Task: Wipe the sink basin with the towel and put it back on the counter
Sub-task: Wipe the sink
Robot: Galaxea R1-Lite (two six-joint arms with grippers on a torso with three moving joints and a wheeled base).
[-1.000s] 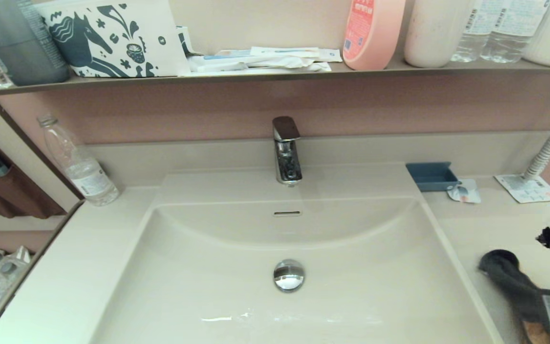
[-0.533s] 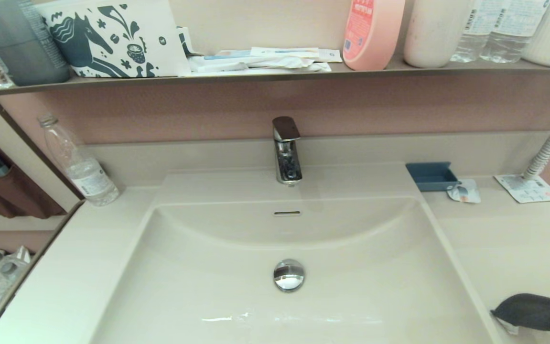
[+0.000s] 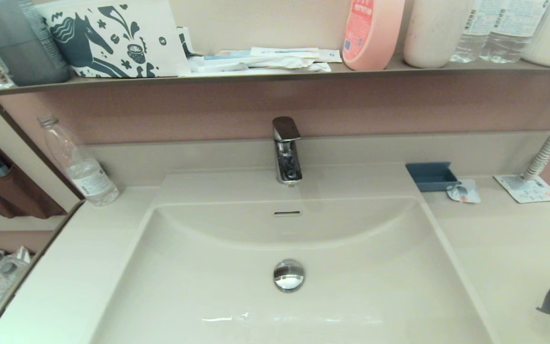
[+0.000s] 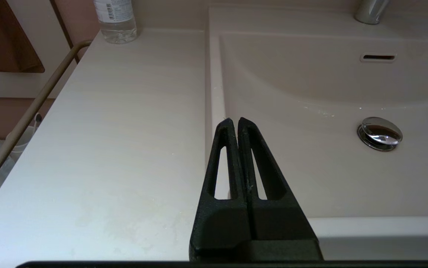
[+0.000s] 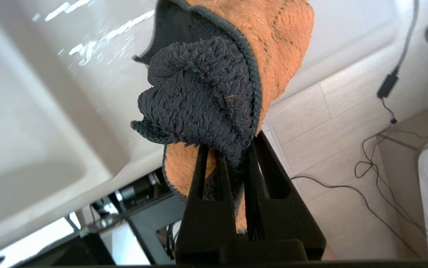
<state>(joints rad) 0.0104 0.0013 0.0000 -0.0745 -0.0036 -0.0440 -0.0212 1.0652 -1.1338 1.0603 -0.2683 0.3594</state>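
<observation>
The counter (image 3: 494,229) fills the lower frame around the sink basin (image 3: 375,286), which shows wet streaks near its front edge. The towel (image 5: 214,93) sits at the head view's lower right edge, bunched and clenched in the right gripper (image 5: 232,156), out past the counter's front. Risk: released here, it likely drops to the floor. The left gripper (image 4: 235,123), pressed closed and empty, idles over the basin's left rim

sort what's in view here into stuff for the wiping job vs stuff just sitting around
Job:
- towel, pinched in the right gripper
- sink basin
- counter

Lying about:
- water bottle
- faucet
- blue tray
- pink bottle
- left gripper, shut and parked by the basin edge
</observation>
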